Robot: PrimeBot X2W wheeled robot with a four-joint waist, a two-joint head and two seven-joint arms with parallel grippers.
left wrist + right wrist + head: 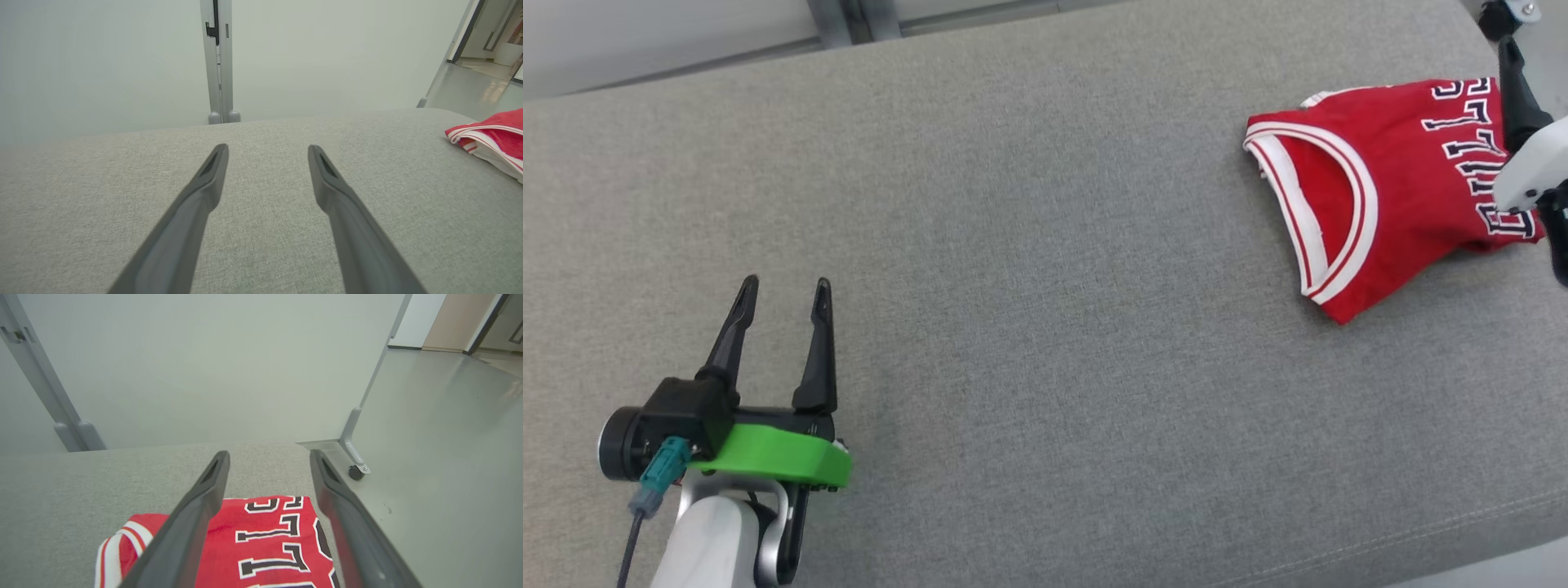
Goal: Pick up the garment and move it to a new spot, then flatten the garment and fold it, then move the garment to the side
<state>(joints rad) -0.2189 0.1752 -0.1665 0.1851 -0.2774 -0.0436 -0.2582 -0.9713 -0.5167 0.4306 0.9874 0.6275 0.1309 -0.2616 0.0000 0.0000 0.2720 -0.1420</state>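
The garment [1388, 188] is a red jersey with white trim and black lettering, lying folded near the right end of the grey cushioned surface [1029, 245]. My right gripper [1523, 98] hovers over the jersey's right part, at the head view's right edge. In the right wrist view my right gripper [267, 455] is open, with the lettered cloth [265, 539] below the fingers and nothing between them. My left gripper [786, 283] stands open and empty at the lower left, far from the jersey. The left wrist view has the left gripper [267, 148] over bare fabric, with the jersey's edge [496, 130] at the far right.
A pale wall with a grey upright post [216, 61] runs behind the surface. Past the surface's right end is a smooth floor [441, 457] with a caster-footed panel leg [355, 457]. The surface's front edge [1462, 547] shows at the lower right.
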